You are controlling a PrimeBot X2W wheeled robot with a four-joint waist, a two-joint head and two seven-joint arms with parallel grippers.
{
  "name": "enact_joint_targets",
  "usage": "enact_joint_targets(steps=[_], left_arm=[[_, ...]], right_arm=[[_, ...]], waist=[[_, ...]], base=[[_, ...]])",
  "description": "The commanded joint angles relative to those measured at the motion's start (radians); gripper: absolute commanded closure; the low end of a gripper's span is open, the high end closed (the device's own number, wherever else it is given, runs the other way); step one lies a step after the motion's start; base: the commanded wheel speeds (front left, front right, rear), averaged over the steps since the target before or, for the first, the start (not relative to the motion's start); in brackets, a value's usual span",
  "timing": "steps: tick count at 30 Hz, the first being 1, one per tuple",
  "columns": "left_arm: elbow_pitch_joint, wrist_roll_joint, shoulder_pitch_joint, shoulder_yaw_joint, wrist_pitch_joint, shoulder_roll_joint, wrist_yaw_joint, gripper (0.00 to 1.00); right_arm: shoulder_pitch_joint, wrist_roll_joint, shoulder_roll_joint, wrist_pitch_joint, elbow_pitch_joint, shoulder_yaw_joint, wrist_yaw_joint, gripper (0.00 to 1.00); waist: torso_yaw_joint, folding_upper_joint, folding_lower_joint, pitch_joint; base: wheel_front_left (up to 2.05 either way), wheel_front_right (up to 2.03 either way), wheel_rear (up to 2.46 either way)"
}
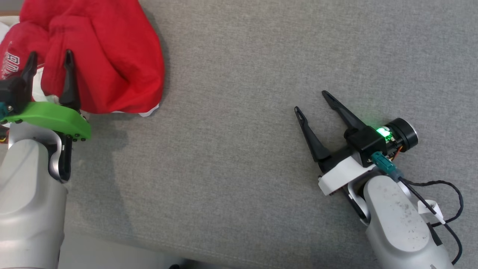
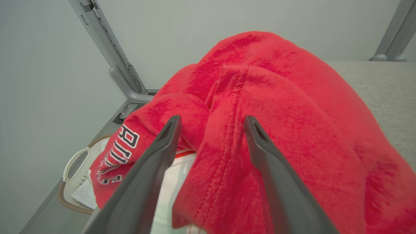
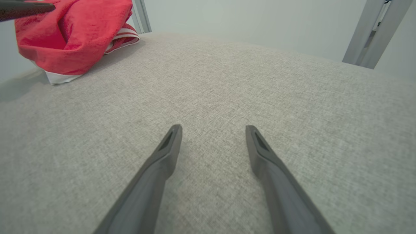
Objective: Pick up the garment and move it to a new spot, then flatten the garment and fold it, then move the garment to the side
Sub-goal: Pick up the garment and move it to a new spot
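A crumpled red garment (image 1: 104,52) with white trim and lettering lies heaped at the far left of the grey fabric table (image 1: 242,74). My left gripper (image 1: 50,58) hovers open over the heap's near edge, its dark fingers spread on either side of a red fold (image 2: 224,107). Well to the right, my right gripper (image 1: 310,101) stands open above bare table, nothing between its fingers (image 3: 169,143). The right wrist view has the garment (image 3: 71,32) at its upper left, far from that gripper.
Off the table's left edge, below the garment, sits a white basket with a brown rim (image 2: 76,162). Grey metal frame posts (image 2: 107,48) rise at the table's far corners. A black cable (image 1: 448,201) loops beside my right forearm.
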Motion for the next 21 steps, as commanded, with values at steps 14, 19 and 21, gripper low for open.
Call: enact_joint_targets(steps=[14, 19, 21], left_arm=[[0.018, -0.039, 0.006, 0.010, -0.001, 0.055, -0.003, 1.00], [-0.145, 0.010, 0.005, 0.032, -0.001, 0.081, -0.003, 1.00], [-0.213, 0.026, -0.002, 0.026, -0.001, 0.085, -0.003, 1.00]], right_arm=[[0.030, 0.062, -0.021, 0.005, 0.001, -0.028, -0.003, 0.00], [0.057, 0.093, -0.014, 0.001, -0.005, -0.025, -0.002, 0.00], [0.070, 0.109, -0.013, 0.001, -0.005, -0.025, -0.002, 0.00]], waist=[[-0.100, 0.0000, 0.0000, 0.002], [-0.129, 0.0000, 0.0000, -0.082], [-0.147, 0.0000, 0.0000, -0.117]], base=[[0.00, 0.00, 0.00], [0.00, 0.00, 0.00], [0.00, 0.00, 0.00]])
